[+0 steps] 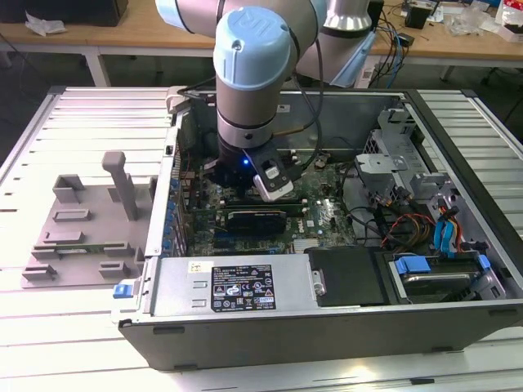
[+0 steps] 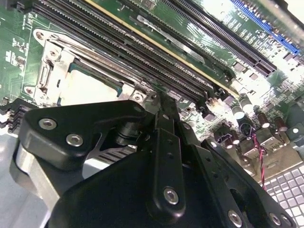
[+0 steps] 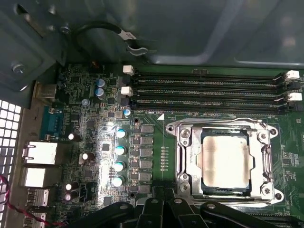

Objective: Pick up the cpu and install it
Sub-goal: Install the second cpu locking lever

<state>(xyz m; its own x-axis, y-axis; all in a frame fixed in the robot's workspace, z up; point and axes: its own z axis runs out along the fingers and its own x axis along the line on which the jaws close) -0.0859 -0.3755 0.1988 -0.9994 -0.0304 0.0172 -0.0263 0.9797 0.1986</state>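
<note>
Nearest the onlooker, the open grey steel computer case (image 1: pixel 327 327) is lying on its side on the slatted white counter (image 1: pixel 73 343), with a silver-grey power-supply block (image 1: pixel 237 286) along its front edge. Beyond it, the grey-and-blue robot arm (image 1: pixel 253 73) is reaching down into the case over the green motherboard (image 1: pixel 323 216).

In the first wrist view, the cpu (image 3: pixel 225 161), a small flat square chip with a pale silvery top plate, is sitting inside the square metal socket frame (image 3: pixel 266 161), ahead and to the right of the black claw's tips. The second wrist view is showing the same chip (image 2: pixel 88 88) just beyond the claw (image 2: pixel 161 142). The claw is carrying nothing visible; its tips are clenched shut.

Farther out, the black memory slots (image 3: pixel 209 90) are running beside the socket, with blue-topped capacitors (image 3: pixel 119 156) on the other side.

Risks, as judged from here: the claw is hovering close above the socket, so any downward drift could press on the chip or the frame and damage the contacts beneath. A sideways drift could strike the memory slot latches (image 3: pixel 127 90) or the capacitors. Seating cannot be confirmed from these views.
</note>
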